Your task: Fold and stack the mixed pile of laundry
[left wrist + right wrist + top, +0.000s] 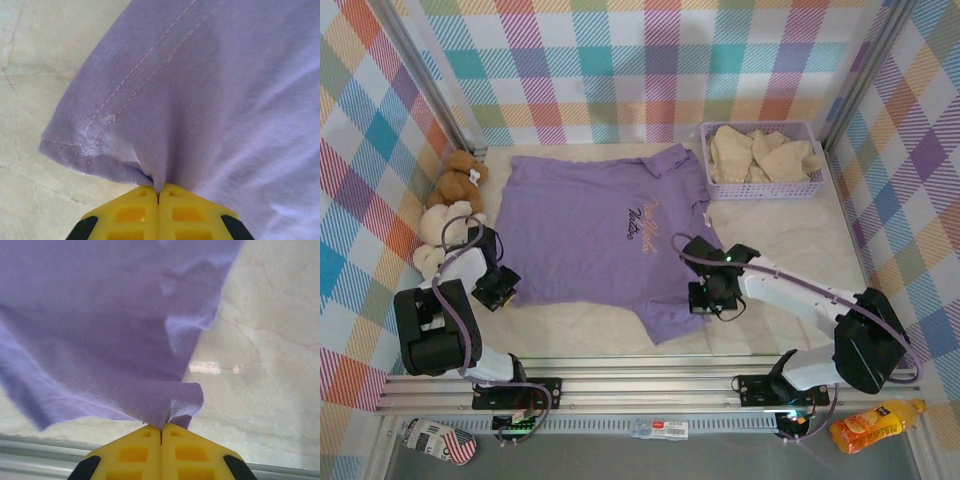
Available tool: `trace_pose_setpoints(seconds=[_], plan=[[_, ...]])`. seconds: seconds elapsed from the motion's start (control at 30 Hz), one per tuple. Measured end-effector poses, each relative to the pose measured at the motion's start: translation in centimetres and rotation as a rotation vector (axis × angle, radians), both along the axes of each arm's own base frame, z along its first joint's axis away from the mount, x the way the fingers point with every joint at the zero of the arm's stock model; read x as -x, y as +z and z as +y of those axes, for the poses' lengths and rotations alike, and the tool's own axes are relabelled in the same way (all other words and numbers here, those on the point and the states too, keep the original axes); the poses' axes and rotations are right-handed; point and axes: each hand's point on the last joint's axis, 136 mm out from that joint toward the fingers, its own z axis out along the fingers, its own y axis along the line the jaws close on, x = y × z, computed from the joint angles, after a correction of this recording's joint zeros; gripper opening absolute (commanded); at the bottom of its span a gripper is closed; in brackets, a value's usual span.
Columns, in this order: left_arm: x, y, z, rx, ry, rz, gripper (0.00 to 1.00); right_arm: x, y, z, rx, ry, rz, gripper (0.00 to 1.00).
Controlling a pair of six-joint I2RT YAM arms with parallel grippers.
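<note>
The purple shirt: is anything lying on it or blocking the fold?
Nothing visible does. The left gripper and right gripper are each shut on an edge of the purple shirt, and its top is bare. The teddy bears sit off its left side, the basket off its far right corner.

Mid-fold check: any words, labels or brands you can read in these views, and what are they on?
Nothing reads clearly enough to quote.
Script print on the purple shirt, two lines, one pale orange, one dark: too small to read.
Label on the orange bottle: blurred, unreadable.
Red mark on the packet by the front rail: too small.
</note>
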Motion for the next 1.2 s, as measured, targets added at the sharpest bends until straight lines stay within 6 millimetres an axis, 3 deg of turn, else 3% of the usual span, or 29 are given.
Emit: trace_pose_setpoints(seconds=[0.17,0.27,0.37,0.5,0.53,0.57,0.6,0.63,0.67,0.73,0.83,0.93,1.2], plan=[[-4.9,4.6,0.3,0.017,-0.001,-0.152,0.0,-7.2,6.4,1.7,-0.155,-0.061,-0.16,0.0],[-8.2,7.5,0.8,0.017,0.009,-0.238,0.0,-11.6,8.7,2.4,-0.199,-0.078,-0.216,0.0],[-11.7,9.0,1.5,0.018,0.018,-0.289,0.0,-16.3,9.4,3.2,-0.222,-0.088,-0.25,0.0],[-15.8,8.8,2.4,0.029,0.036,-0.299,0.0,-23.0,9.2,4.3,-0.245,-0.105,-0.286,0.0],[-16.6,8.6,2.6,0.035,0.038,-0.29,0.06,-24.2,9.0,4.4,-0.246,-0.11,-0.286,0.0],[-18.1,8.2,2.8,0.041,0.041,-0.283,0.44,-26.3,9.0,4.7,-0.256,-0.117,-0.297,0.16],[-19.6,7.9,3.1,0.045,0.04,-0.287,0.92,-28.9,9.2,5.1,-0.279,-0.125,-0.322,0.45],[-20.8,7.6,3.3,0.051,0.04,-0.287,1.0,-30.6,9.2,5.3,-0.29,-0.128,-0.339,0.63],[-22.2,7.2,3.3,0.056,0.036,-0.29,1.0,-32.6,9.3,5.4,-0.304,-0.132,-0.368,0.74],[-23.9,6.8,3.4,0.071,0.03,-0.29,1.0,-34.8,9.2,5.0,-0.309,-0.146,-0.383,0.78],[-25.0,6.7,2.5,0.082,-0.001,-0.29,1.0,-35.6,9.2,3.9,-0.293,-0.147,-0.389,0.78],[-25.0,7.4,0.4,0.088,-0.057,-0.293,1.0,-34.2,9.2,2.9,-0.276,-0.143,-0.372,0.74],[-22.8,9.2,-9.0,0.172,-0.254,-0.349,1.0,-23.3,4.7,1.2,-0.227,-0.134,-0.193,0.6]])
